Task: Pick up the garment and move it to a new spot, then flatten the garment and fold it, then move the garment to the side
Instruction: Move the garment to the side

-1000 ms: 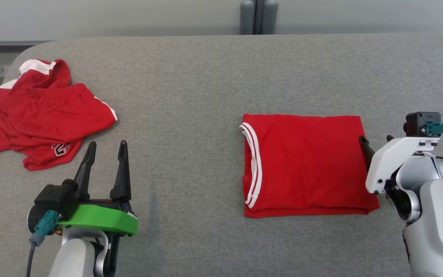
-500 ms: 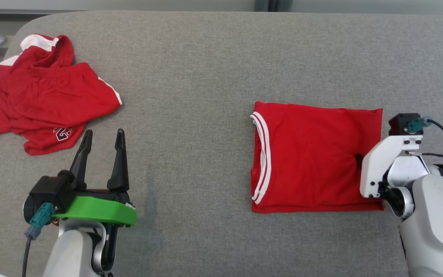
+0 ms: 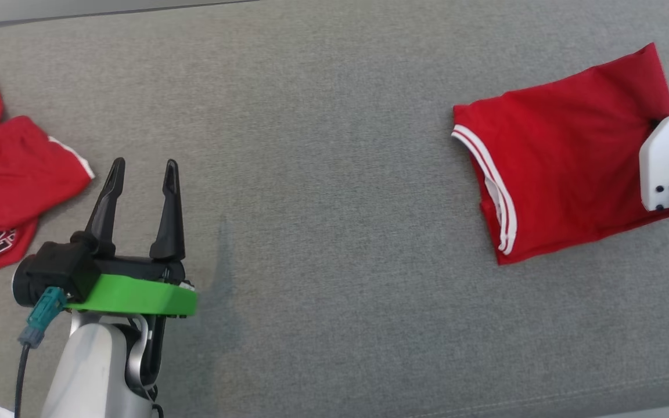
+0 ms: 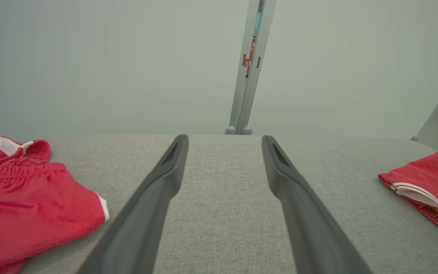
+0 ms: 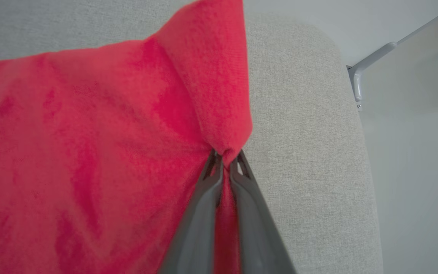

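Grey woven table (image 3: 334, 174) across the head view, with a pale wall (image 4: 89, 57) and a slim grey post (image 4: 250, 68) beyond its far edge in the left wrist view. On the right part of the table, a folded red garment (image 3: 561, 162), lying skewed, with doubled white stripes (image 3: 488, 174) along its left edge and its far right corner angled toward the back. At its right edge, the right gripper (image 5: 226, 160), fingers pressed together on a pucker of the red cloth, fabric bunched into a ridge rising from the tips in the right wrist view. Most of the garment flat on the table; the pinched edge is lifted off it. At lower left, the left gripper (image 3: 143, 167), fingers spread wide, only grey table between them, pointing toward the far edge. Further left, at the table's end, a crumpled red garment (image 3: 3, 186) with white trim and a dark printed mark, well apart from the folded one, near the left gripper but not touching it.
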Motion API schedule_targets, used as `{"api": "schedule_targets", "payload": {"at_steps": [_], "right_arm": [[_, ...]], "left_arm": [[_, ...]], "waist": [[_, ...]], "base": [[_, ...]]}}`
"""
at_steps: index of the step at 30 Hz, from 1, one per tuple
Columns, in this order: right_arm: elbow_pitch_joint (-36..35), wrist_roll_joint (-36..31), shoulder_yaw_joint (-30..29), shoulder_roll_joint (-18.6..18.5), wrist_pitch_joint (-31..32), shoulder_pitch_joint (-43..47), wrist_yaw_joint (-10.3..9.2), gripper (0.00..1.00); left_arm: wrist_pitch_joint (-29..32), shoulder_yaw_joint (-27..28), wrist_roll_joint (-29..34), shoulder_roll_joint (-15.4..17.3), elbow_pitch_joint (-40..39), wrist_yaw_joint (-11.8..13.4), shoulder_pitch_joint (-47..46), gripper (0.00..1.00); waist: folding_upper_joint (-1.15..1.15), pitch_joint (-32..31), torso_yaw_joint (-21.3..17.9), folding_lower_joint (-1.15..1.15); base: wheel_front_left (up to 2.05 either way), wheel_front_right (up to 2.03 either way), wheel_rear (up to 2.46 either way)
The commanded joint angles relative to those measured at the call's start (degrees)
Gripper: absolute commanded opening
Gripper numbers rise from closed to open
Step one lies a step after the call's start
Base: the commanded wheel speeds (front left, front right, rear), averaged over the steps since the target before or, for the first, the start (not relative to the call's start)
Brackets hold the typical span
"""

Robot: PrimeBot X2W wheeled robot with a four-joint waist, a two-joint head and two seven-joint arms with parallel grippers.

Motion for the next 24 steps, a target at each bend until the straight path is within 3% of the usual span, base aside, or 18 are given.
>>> {"api": "schedule_targets", "payload": {"at_steps": [1,10,15,24], "right_arm": [[0.87,0.38,0.26,-1.26,-1.50,-1.64,-0.11,0.00],[8.94,-2.06,2.46,-7.35,-13.74,-9.43,-0.11,0.00],[12.72,-5.40,4.11,-11.32,-19.32,-12.41,-0.12,0.00],[17.38,-11.45,-0.56,-14.16,-26.83,-15.29,-0.12,0.00]], "left_arm": [[-0.01,0.00,0.67,1.11,-0.39,-0.13,-1.36,1.00],[-0.02,-2.64,1.76,3.82,-1.97,-0.13,-5.12,1.00],[-0.02,-4.06,2.16,4.82,-3.83,-0.13,-7.32,1.00],[-0.01,-4.84,2.33,6.43,-6.09,-0.06,-8.96,1.00]], "waist": [[0.00,3.77,-5.15,0.00],[0.00,9.66,-10.37,0.00],[0.00,13.29,-10.50,0.00],[0.00,16.83,-9.22,0.00]], "base": [[0.00,0.00,0.00],[0.00,0.00,0.00],[0.00,0.00,0.00],[0.00,0.00,0.00]]}}
